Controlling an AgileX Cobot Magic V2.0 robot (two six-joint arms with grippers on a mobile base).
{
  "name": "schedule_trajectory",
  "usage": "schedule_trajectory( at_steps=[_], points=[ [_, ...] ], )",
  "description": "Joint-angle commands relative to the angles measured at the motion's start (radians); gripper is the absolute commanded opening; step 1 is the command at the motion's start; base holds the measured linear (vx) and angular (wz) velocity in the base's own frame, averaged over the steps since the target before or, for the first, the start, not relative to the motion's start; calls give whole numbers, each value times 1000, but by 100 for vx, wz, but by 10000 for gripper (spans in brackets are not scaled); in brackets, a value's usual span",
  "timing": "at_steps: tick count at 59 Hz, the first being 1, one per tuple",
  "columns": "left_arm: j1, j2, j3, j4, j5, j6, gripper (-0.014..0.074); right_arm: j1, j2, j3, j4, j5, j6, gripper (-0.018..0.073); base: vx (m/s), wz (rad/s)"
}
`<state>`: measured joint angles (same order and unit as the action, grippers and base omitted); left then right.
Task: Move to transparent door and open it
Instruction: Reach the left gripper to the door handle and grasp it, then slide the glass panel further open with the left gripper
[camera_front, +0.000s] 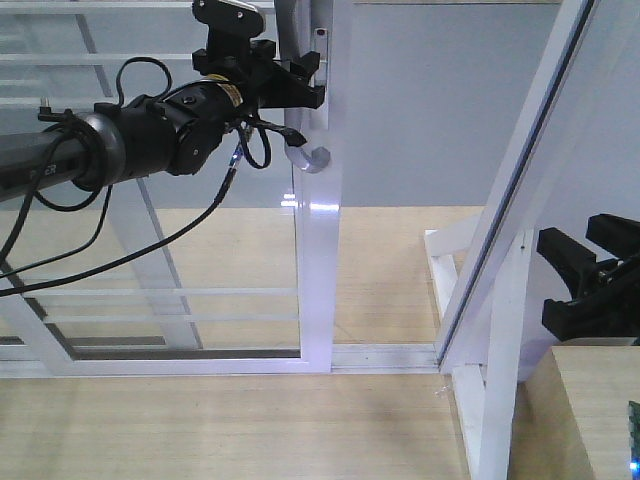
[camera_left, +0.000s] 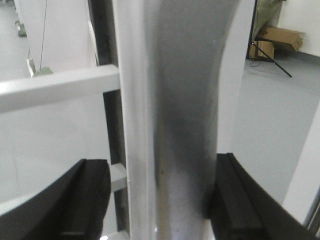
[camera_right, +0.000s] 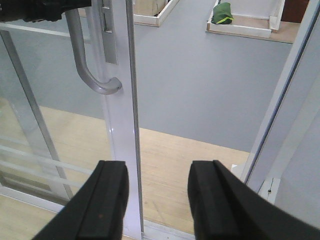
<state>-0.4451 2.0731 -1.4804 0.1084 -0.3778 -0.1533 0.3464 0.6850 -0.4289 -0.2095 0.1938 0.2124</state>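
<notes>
Front: left gripper (camera_front: 300, 80) is up on the handle (camera_front: 312, 160) of the transparent door (camera_front: 318, 260), mid-frame. Right gripper (camera_front: 590, 275) is low and well apart.
Left wrist: fingers (camera_left: 85, 200) straddle the handle, one touching it. Can't tell if it's clamped.
Right wrist: fingers (camera_right: 107, 200) are spread and empty, with the door's edge ahead.

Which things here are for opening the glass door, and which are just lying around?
For the job:
- transparent door
- curved handle
- left end effector, straddling that handle

Just lying about:
- cardboard box
- green bundle
- right end effector, open and holding nothing
</notes>
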Motion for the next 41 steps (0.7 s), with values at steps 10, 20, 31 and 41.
schedule_trajectory(
  at_steps=[10, 20, 31, 41],
  points=[
    [35, -64, -38, -128, -16, -9, 420, -4, -2, -30, -7, -79, -5, 358, 0, 0],
    [56, -72, -38, -128, 45, -9, 386, -4, -2, -30, -7, -79, -7, 358, 0, 0],
    [78, -125, -31, -128, 137, 27, 381, -4, -2, -30, -7, -79, -7, 358, 0, 0],
    [111, -176, -27, -128, 247, 68, 381, -4, -2, -30, -7, -79, -7, 358, 0, 0]
  ],
)
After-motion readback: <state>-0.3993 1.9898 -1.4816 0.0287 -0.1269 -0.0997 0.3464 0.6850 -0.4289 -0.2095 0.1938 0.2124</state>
